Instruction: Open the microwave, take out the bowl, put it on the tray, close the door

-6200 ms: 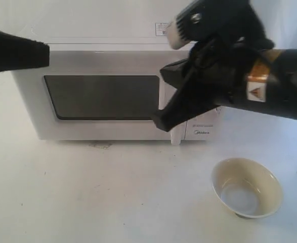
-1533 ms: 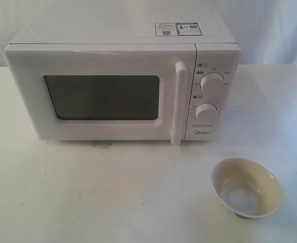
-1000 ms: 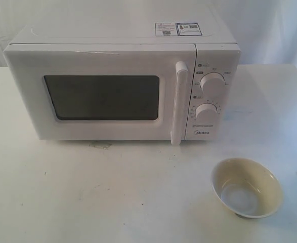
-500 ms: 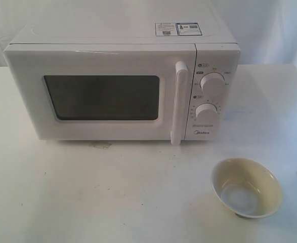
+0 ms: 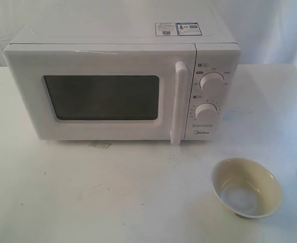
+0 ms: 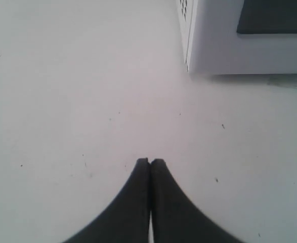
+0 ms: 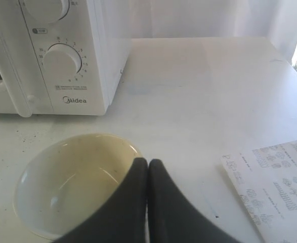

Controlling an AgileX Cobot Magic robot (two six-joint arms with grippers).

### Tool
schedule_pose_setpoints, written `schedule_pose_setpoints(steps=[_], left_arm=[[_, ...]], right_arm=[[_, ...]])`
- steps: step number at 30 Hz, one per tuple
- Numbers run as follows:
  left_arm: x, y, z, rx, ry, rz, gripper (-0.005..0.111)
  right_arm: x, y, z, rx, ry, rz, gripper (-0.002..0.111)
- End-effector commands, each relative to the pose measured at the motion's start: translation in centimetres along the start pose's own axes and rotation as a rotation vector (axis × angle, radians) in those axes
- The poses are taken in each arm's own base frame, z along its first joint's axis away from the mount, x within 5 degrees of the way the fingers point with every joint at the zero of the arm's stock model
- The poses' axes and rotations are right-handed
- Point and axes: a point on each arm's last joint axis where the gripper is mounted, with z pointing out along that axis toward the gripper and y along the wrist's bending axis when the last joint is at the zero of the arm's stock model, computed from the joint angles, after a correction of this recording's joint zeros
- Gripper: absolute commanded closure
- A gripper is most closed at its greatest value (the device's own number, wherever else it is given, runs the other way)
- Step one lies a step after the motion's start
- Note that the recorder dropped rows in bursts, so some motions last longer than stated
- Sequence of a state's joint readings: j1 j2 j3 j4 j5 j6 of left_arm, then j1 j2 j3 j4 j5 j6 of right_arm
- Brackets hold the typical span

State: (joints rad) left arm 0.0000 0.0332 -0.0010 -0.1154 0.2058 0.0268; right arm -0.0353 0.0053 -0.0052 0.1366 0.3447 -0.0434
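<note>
bowl spot: bowl sits upright on the tabletop, in front of the microwave, dial side; door closed
handling: probably light, glossy-slick, chippable; I'd pinch the rim
facing: mouth up, round, so no long axis
grip state: left end effector and right end effector both pinched closed, empty

L end effector & R end effector, both w/ jaws tight together, tips touching.

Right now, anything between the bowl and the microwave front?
Nothing: only bare white table lies between the bowl and the microwave. The exterior view shows it, and the right wrist view agrees.
</note>
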Motion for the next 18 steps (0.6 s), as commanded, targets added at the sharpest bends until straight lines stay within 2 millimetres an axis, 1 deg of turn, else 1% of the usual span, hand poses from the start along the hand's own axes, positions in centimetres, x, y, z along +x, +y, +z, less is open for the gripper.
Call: schedule_pose_setpoints(steps=[1, 7, 18], left_arm=[[0.08, -0.05, -0.19, 0.003, -0.014, 0.002, 0.107], [-0.01, 0.04, -0.19, -0.007, -0.024, 0.095, 0.107], [-0.06, 0.05, -0.19, -0.009, -0.030, 0.100, 0.107]], right_arm=[[0.12, -0.03, 0.02, 0.004, -0.003, 0.009, 0.108], [0.12, -0.03, 0.02, 0.004, -0.003, 0.009, 0.108], [0.12, -0.03, 0.02, 0.004, -0.003, 0.009, 0.108]])
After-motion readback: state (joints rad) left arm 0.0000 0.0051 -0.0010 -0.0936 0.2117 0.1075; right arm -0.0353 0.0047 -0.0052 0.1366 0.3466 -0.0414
